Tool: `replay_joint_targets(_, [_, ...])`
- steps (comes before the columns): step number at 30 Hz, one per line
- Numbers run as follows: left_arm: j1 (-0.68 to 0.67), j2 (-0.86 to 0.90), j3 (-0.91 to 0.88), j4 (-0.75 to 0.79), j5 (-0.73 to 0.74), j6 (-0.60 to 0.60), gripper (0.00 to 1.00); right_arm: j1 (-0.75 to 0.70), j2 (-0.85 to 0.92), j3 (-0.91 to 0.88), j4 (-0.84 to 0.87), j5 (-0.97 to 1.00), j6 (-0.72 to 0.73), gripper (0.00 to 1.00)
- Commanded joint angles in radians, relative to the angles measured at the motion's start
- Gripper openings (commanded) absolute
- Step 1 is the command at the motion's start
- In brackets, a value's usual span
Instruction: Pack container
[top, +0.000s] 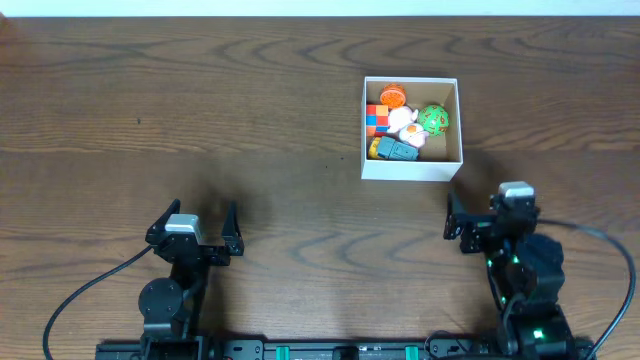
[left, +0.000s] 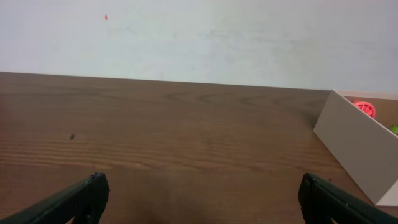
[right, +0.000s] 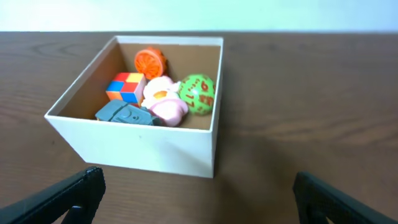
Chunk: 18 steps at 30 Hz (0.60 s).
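Observation:
The container (top: 411, 166), a square white box with a brown inside, stands on the table right of centre. It holds several small toys: an orange ball (top: 392, 96), a colourful cube (top: 376, 119), a green ball (top: 434, 119), a pink-white toy (top: 404, 126) and a grey-blue toy (top: 395, 150). The right wrist view shows the container (right: 143, 149) close ahead with the toys inside. My right gripper (top: 488, 218) is open and empty, just in front of the box. My left gripper (top: 193, 232) is open and empty at the front left, far from the box (left: 364, 149).
The wooden table (top: 200, 110) stretches bare to the left and behind the box. A pale wall (left: 199, 37) rises beyond the table's far edge.

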Motion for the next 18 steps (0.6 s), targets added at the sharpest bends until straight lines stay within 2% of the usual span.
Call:
replay_joint_targets(1, [-0.003,-0.006,-0.016,-0.037,0.011,0.013,0.98,-0.011,-0.081,-0.068,0.066,-0.021,-0.093,0.99])
replay_joint_targets(9, [-0.003,-0.006,-0.016,-0.037,0.011,0.013,0.98,-0.011,-0.185,-0.222,0.268,-0.021,-0.111,0.99])
replay_joint_targets(18, [-0.003,-0.006,-0.016,-0.037,0.011,0.013,0.98,-0.037,-0.32,-0.238,0.232,-0.021,-0.111,0.99])
